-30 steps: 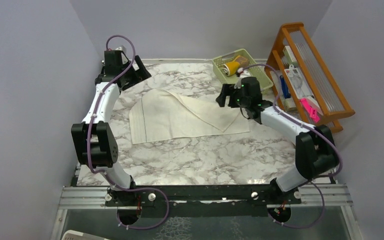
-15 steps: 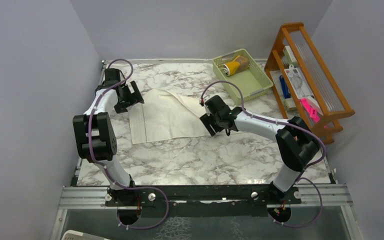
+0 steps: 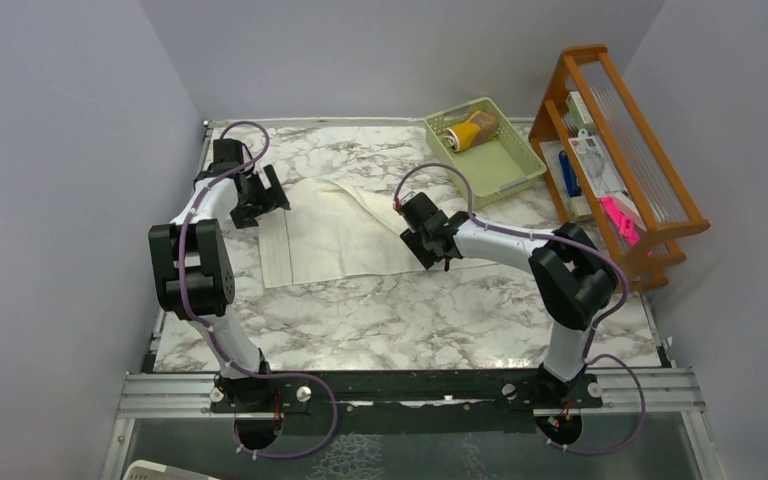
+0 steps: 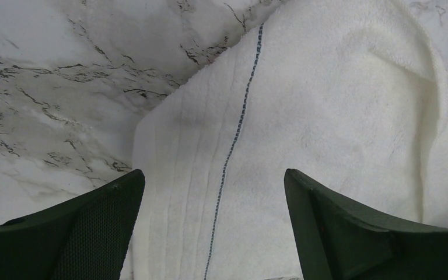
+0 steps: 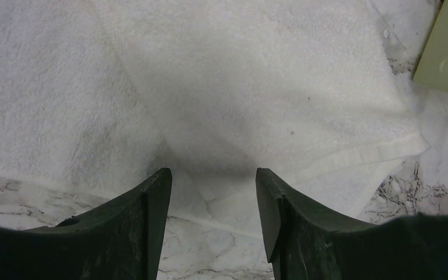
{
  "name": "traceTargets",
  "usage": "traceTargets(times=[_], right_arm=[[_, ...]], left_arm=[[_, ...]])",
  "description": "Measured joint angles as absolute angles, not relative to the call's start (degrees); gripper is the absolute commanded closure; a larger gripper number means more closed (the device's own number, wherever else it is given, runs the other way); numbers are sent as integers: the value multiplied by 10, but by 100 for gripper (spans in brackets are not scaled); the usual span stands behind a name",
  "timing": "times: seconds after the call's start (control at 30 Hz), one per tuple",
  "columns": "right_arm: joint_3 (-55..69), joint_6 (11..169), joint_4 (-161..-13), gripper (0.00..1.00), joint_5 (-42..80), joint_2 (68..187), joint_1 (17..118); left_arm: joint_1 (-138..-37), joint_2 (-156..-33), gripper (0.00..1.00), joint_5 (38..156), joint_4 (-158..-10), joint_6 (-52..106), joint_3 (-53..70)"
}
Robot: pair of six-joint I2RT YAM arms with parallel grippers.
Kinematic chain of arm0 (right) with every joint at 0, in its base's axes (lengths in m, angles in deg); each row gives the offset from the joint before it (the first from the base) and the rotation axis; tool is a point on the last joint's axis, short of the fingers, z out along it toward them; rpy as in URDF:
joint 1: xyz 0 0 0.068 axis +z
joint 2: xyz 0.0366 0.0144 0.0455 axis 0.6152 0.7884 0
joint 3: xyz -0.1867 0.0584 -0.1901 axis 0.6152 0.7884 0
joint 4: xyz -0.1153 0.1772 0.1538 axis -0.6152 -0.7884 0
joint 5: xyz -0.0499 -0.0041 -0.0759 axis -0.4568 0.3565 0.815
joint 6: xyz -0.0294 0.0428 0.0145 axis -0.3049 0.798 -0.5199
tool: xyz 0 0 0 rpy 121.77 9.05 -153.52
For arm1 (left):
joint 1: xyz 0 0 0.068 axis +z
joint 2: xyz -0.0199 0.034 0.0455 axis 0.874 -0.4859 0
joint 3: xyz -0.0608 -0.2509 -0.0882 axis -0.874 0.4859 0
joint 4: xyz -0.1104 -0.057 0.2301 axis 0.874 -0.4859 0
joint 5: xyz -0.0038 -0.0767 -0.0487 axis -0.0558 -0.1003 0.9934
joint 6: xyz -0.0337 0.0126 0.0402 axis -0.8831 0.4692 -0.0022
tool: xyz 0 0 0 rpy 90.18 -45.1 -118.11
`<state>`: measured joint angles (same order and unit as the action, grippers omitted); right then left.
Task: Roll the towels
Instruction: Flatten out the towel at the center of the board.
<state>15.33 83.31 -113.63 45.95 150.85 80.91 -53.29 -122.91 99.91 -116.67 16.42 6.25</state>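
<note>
Right wrist: right gripper (image 5: 213, 186) half open, empty, white towel (image 5: 256, 87) hem lies between its fingertips. Left gripper (image 4: 213, 192) wide open, empty, towel's striped end under it. Suggest pinching both edges level, then rolling evenly to avoid skew

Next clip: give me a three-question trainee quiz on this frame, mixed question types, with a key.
1. True or false: the left claw and the right claw are both shut.
2. Fill in: the flat cream-white towel carries a thin ___ stitched line near one edge.
3. Where is the mustard-yellow roll? A) on the cream-white towel, B) in the green basket, C) in the right claw.
Key: 1 false, both stand open; 2 blue; 3 B.
</note>
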Motion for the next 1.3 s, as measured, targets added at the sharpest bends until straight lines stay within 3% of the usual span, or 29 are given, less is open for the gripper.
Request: traceTargets(times=[0.07, 0.2, 0.27, 0.37, 0.93, 1.3], right_arm=[[152, 833, -1136, 53, 467, 1520, 809], [148, 831, -1133, 84, 477, 1526, 811], [143, 831, -1133, 86, 480, 1534, 811], [140, 831, -1133, 99, 481, 1542, 810], [35, 867, -1171, 99, 400, 1507, 750], [12, 910, -1161, 99, 385, 1475, 664]], left_arm=[[-533, -1229, 8, 999, -1167, 164, 63], [-533, -1228, 9, 999, -1165, 164, 65], [-533, -1227, 9, 999, -1163, 164, 67], [-535, -1225, 9, 999, -1160, 163, 75], [-696, -1132, 11, 1009, -1065, 81, 202], [-741, -1117, 21, 1038, -936, 53, 227]])
